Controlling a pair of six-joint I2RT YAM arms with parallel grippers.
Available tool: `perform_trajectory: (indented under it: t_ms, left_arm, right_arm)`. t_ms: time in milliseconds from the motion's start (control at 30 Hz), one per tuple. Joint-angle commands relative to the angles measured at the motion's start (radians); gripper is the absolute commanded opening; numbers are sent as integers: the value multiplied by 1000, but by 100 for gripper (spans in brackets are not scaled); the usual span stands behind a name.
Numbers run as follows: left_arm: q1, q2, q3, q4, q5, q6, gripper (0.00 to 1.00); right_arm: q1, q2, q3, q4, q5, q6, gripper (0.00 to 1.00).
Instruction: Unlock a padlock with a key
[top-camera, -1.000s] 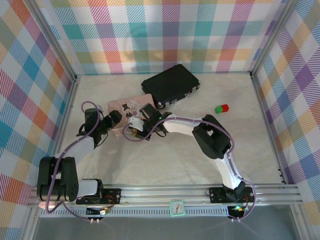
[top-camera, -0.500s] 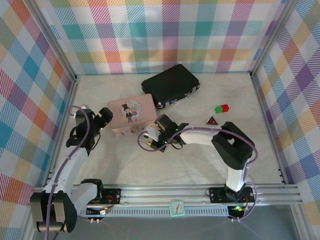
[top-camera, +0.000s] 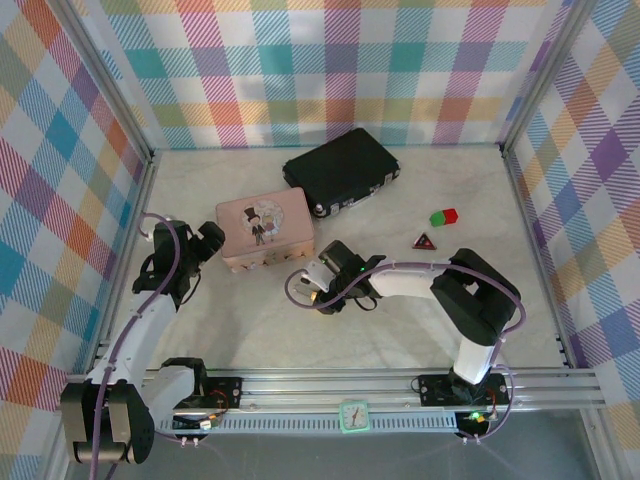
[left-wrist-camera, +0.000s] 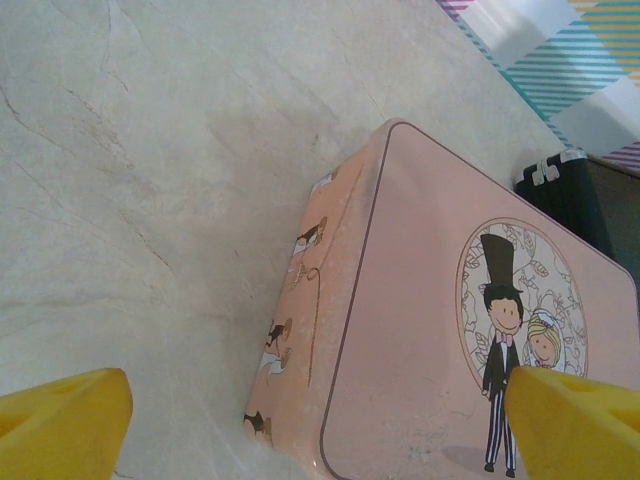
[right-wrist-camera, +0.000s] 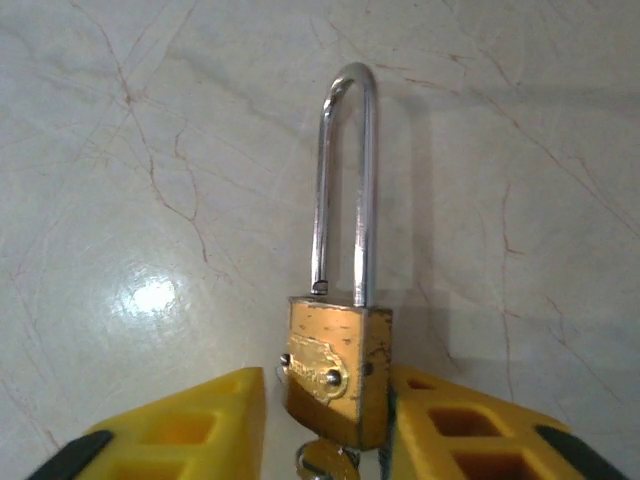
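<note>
**Padlock flat on the surface, flanked by the right hand's fingers, key at its base**

From the right wrist view, the padlock (right-wrist-camera: 337, 360) lies on the pale surface (right-wrist-camera: 150, 150) with its brass body between the two yellow fingers of the right hand (right-wrist-camera: 325, 385). Its long shackle (right-wrist-camera: 345, 180) points away from the hand. That hand stands part open and grips nothing: one finger is just beside the body or touching it, and a thin gap shows at the other. One shackle leg runs into the body; the end of the other seems to sit just above it. The key (right-wrist-camera: 322, 463) pokes out under the body, between the fingers and touching neither. Off to the side, the left hand (left-wrist-camera: 318, 415) hangs wide open and empty over the near end of the box (left-wrist-camera: 450, 330).
</note>
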Motion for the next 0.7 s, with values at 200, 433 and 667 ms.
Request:
perform_trajectory:
  t_ms: [200,433,667]
  left_arm:
    - [11,49,39,35,-115,90,96]
    - [11,76,-7,215,-256,202,96]
    - [11,195,-38,331,-371,326,96]
  right_arm:
    - [-135,-122,-2,52,-38,111,72]
    - [-366,-263,-55,154,-41,232,90]
    - [-573,-300,-122,279,237,217,91]
